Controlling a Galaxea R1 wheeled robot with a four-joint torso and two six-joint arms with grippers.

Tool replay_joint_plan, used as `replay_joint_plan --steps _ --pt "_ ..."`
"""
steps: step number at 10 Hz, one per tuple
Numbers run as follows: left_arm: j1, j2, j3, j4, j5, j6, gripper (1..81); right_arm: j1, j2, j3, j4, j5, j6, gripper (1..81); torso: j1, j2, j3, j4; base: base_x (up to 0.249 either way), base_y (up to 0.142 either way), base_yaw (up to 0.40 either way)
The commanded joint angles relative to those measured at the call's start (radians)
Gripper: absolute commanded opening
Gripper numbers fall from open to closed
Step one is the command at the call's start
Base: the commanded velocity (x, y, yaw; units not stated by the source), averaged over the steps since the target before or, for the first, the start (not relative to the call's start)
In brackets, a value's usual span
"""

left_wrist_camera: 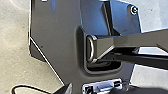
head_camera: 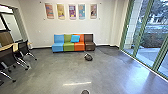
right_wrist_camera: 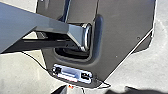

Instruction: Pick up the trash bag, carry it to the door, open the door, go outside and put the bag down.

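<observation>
Dark trash bag (head_camera: 88,57) on floor (head_camera: 53,68)

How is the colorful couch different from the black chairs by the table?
The couch has blue, green, orange and brown parts, but the chairs have black backs. The couch is one long, low row, while the chairs are separate seats. The couch is along the wall; the chairs are at the table. Both are for sitting on.

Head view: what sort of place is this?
Probably an office lounge or meeting area: a low sofa in blue, green, orange and brown blocks, black wheeled chairs by a pale wood-toned table, and a tall green-framed glass wall facing outdoors.
</observation>
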State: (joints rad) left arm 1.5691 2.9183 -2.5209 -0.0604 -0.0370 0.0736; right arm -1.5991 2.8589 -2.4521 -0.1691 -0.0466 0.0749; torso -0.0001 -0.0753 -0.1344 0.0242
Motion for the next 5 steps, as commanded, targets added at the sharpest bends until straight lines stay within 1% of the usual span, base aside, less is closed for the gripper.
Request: replay_joint_plan --steps 1,2,3,4,5 --pt "-0.044 -0.002 0.008 -0.002 0.057 0.0 81.1 0.043 -0.011 0.006 -0.006 -0.053 -0.003 81.1 0.0 0.0 0.0 0.0 0.093 0.0 0.0" --pt "-0.044 -0.002 0.007 -0.002 0.055 0.0 81.1 0.043 -0.011 0.006 -0.006 -0.053 -0.003 81.1 0.0 0.0 -0.054 0.0 0.1 0.0 0.0" --pt "-0.044 -0.002 0.007 -0.002 0.055 0.0 81.1 0.041 -0.011 0.007 -0.007 -0.053 -0.003 81.1 0.0 0.0 -0.096 0.0 0.112 0.0 0.0" --pt "-0.044 -0.002 0.007 -0.002 0.055 0.0 81.1 0.041 -0.011 0.006 -0.007 -0.053 -0.003 81.1 0.0 0.0 -0.109 0.0 0.114 0.0 0.0" --pt "-0.044 -0.002 0.008 -0.002 0.055 0.0 81.1 0.041 -0.013 0.006 -0.007 -0.053 -0.003 81.1 0.0 0.0 -0.136 0.0 0.114 0.0 0.0"
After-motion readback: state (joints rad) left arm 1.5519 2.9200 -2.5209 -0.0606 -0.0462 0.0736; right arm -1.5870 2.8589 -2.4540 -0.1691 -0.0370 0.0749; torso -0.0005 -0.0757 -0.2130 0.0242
